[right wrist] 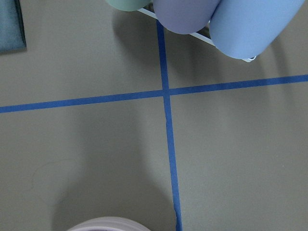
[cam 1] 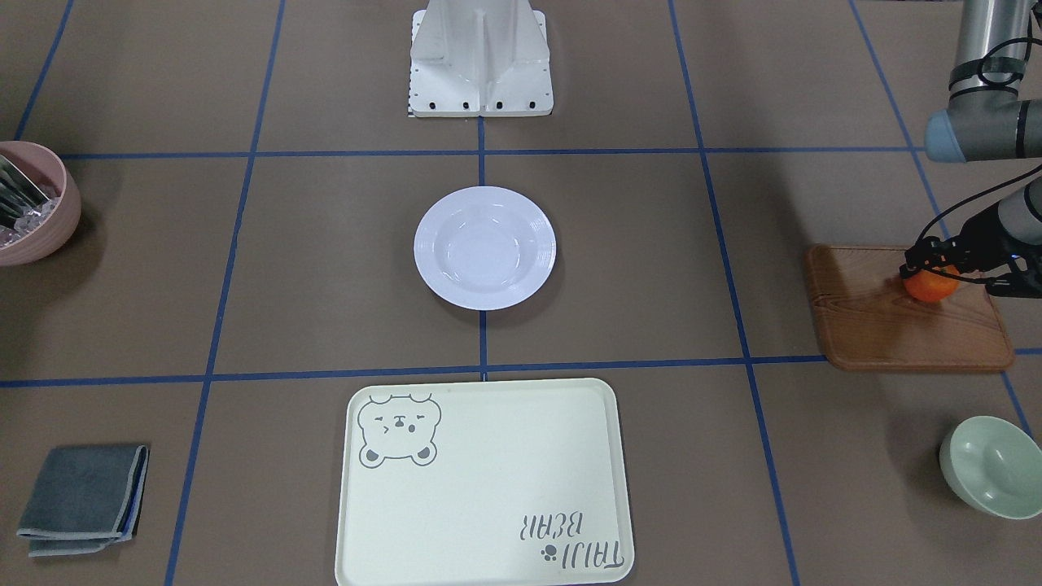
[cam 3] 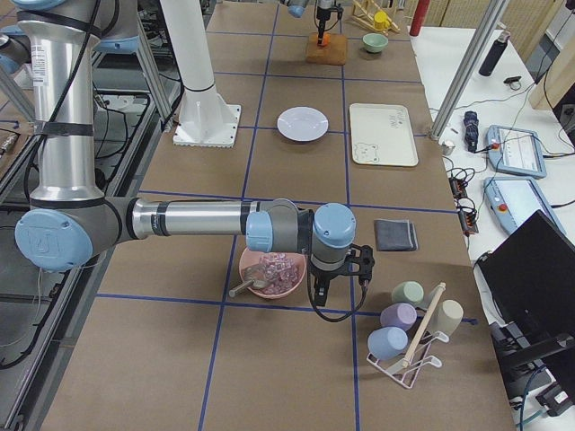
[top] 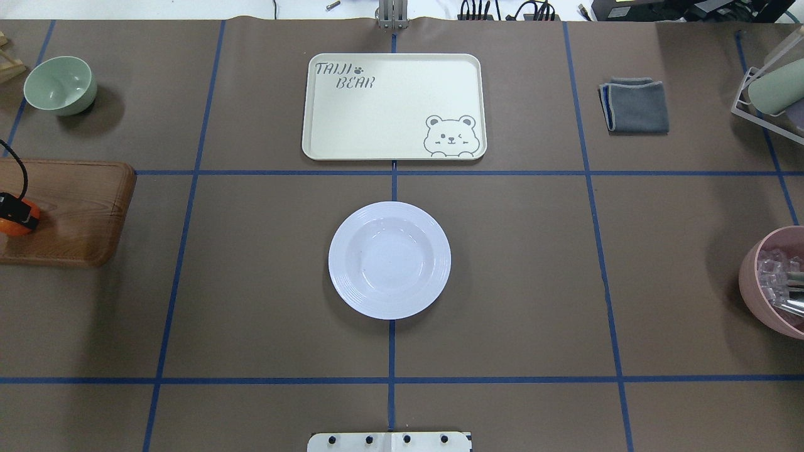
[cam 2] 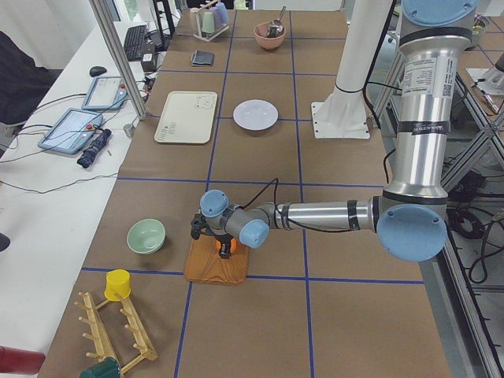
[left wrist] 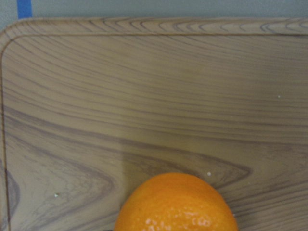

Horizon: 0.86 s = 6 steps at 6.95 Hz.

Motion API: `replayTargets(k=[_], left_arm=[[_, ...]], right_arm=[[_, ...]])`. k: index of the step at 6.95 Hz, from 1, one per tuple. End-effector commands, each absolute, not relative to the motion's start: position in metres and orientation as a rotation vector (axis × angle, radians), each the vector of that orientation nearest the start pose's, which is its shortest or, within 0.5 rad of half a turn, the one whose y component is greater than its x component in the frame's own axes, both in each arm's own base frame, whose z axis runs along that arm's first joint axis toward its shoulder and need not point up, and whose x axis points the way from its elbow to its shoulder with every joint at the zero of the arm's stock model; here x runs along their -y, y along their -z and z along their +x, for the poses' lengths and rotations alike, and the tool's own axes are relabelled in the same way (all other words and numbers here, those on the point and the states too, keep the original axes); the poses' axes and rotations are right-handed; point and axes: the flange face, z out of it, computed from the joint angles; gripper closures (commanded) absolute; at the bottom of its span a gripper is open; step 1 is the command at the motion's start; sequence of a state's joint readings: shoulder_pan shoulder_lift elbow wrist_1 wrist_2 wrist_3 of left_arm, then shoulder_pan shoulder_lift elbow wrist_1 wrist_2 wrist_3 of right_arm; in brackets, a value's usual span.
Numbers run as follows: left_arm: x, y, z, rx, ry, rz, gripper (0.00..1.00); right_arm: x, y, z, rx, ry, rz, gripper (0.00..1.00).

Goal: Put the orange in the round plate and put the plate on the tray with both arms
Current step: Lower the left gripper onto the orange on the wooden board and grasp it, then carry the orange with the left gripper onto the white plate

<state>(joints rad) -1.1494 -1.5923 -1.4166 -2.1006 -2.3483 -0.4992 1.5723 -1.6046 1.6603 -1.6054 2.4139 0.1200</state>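
The orange (cam 1: 933, 288) sits on the brown wooden board (cam 1: 887, 325) at the table's left end, and my left gripper (cam 1: 926, 272) reaches in from the side with its black fingers closed over it. The left wrist view shows the orange (left wrist: 175, 204) close up at its bottom edge, on the board's grain. The round plate (cam 1: 484, 248) stands empty at the table's centre. Beyond it, the cream tray (cam 1: 488, 488) with the bear drawing is also empty. My right gripper (cam 3: 346, 269) hangs beside the pink bowl (cam 3: 272, 274); it is open.
A pale green bowl (cam 1: 989, 464) stands near the board. A folded grey cloth (cam 1: 81, 496) lies at the far right of the table. A rack of pastel cups (cam 3: 409, 323) stands near my right gripper. The robot's white base (cam 1: 480, 65) is behind the plate.
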Motion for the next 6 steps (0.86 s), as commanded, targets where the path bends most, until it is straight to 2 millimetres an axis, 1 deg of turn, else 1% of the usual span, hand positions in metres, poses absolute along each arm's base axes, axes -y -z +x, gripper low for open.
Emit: replayTargets(k=[1, 2, 3, 4, 5, 6], left_arm=[[0.504, -0.587, 0.16, -0.936, -0.078, -0.004, 1.0], [0.52, -0.516, 0.168, -0.937, -0.007, -0.033, 1.0], [0.539, -0.452, 0.189, -0.949, 0.054, -0.061, 1.0], [0.549, -0.379, 0.257, -0.977, 0.118, -0.138, 1.0], [0.536, -0.299, 0.344, -1.001, 0.165, -0.231, 1.0], [0.533, -0.222, 0.403, -1.008, 0.254, -0.23, 1.0]], right_arm=[[0.478, -0.628, 0.059, 0.859, -0.106, -0.031, 0.0], [0.478, -0.628, 0.057, 0.857, -0.13, -0.051, 0.0], [0.479, -0.627, 0.051, 0.857, -0.168, -0.072, 0.0], [0.479, -0.626, 0.051, 0.859, -0.167, -0.072, 0.0], [0.479, -0.626, 0.051, 0.859, -0.16, -0.068, 0.0], [0.479, -0.626, 0.051, 0.856, -0.152, -0.062, 0.0]])
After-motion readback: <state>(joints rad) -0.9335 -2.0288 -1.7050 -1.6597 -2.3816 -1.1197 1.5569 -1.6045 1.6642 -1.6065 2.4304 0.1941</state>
